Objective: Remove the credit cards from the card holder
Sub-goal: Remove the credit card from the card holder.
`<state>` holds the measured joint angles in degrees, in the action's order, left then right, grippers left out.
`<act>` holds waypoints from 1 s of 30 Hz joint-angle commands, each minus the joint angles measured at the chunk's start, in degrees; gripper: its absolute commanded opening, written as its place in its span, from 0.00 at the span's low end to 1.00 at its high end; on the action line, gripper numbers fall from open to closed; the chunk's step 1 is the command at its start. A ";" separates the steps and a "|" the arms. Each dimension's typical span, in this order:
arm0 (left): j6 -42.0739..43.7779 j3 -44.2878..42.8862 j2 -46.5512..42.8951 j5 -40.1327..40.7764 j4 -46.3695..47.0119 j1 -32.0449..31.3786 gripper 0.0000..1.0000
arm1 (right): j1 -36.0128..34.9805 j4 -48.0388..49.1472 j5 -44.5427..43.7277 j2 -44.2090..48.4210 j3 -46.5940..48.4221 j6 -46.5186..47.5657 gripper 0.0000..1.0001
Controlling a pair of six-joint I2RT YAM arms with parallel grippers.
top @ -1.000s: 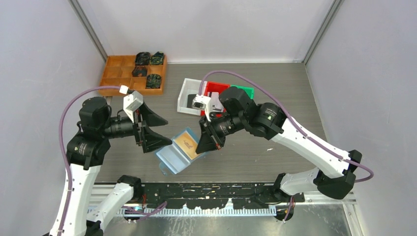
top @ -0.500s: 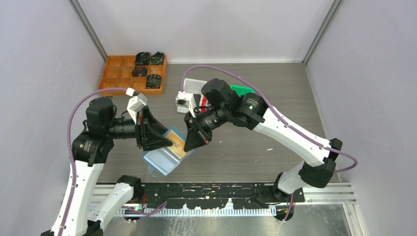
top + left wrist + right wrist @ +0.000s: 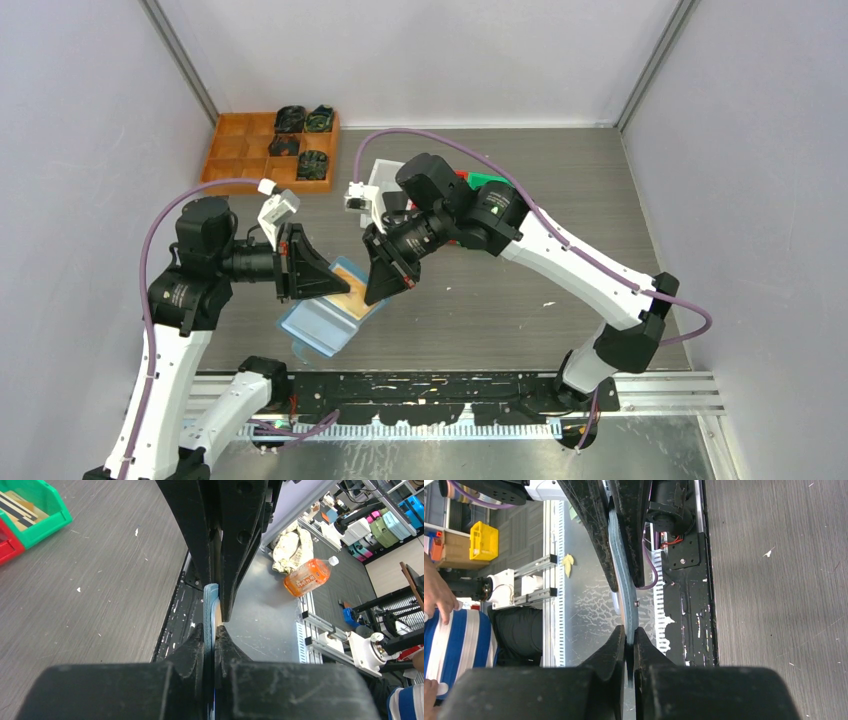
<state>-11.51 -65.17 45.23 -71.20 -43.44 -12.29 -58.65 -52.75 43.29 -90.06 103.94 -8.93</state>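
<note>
A: The right arm has shifted left; left fingers (image 3: 305, 278) clench the card holder (image 3: 315, 322) aloft, right fingers (image 3: 385, 275) clench the credit cards (image 3: 352, 298) opposite.
B: Best pull straight along the pocket, holder steady.

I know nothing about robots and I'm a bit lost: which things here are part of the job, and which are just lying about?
In the job: holder; orange card in it; left gripper and right gripper, both shut on the holder.

Lying about: wooden tray; white bin; green bin; bottle beyond the table.
</note>
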 commanded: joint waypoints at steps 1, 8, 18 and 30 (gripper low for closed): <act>-0.26 -1.34 0.13 0.69 3.31 -0.03 0.00 | -0.38 11.88 1.43 4.01 -2.16 -2.88 0.12; -6.84 -1.53 -0.38 7.61 10.38 -0.01 0.00 | 3.47 40.87 -3.90 13.07 -19.99 -18.65 0.39; -17.01 -0.40 -1.84 12.73 20.91 -0.01 0.00 | 6.38 71.04 -11.00 17.99 -35.28 -37.13 0.56; -22.94 0.02 -1.64 14.79 24.34 -0.01 0.00 | 6.28 88.84 -12.96 15.71 -40.12 -47.84 0.56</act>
<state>-31.35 -64.99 44.23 -57.17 -24.23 -12.36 -52.12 25.74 31.57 -74.00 63.88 -52.80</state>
